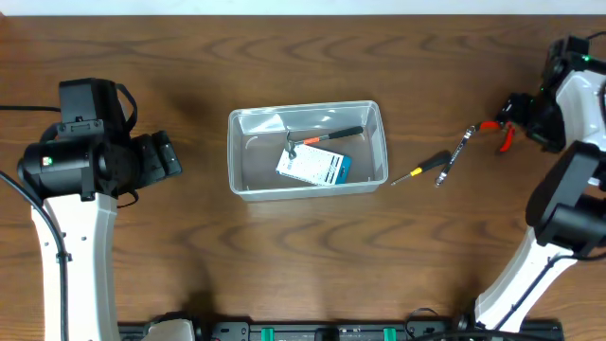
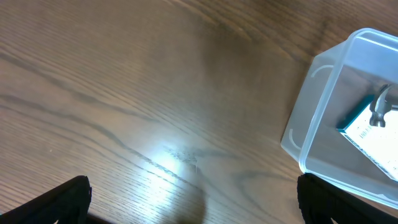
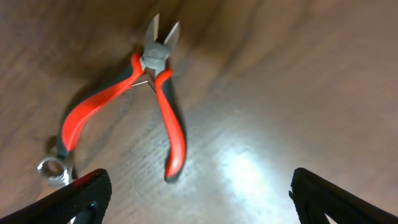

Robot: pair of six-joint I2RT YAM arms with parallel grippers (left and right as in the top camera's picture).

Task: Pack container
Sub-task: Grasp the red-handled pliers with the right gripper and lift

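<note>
The clear plastic container (image 1: 308, 182) sits at the table's middle and holds a small hammer (image 1: 322, 138) and a white and blue card (image 1: 314, 167). Its corner shows in the left wrist view (image 2: 314, 134). My left gripper (image 2: 196, 199) is open and empty above bare wood, left of the container. My right gripper (image 3: 199, 193) is open and empty, hovering just above red-handled cutting pliers (image 3: 158, 106) that lie on the table at the far right (image 1: 500, 131). A wrench (image 1: 457, 153) and a screwdriver (image 1: 423, 170) lie between the container and the pliers.
The wrench's ring end (image 3: 53, 171) lies by the pliers' left handle. The table's back edge (image 1: 303, 9) runs along the top.
</note>
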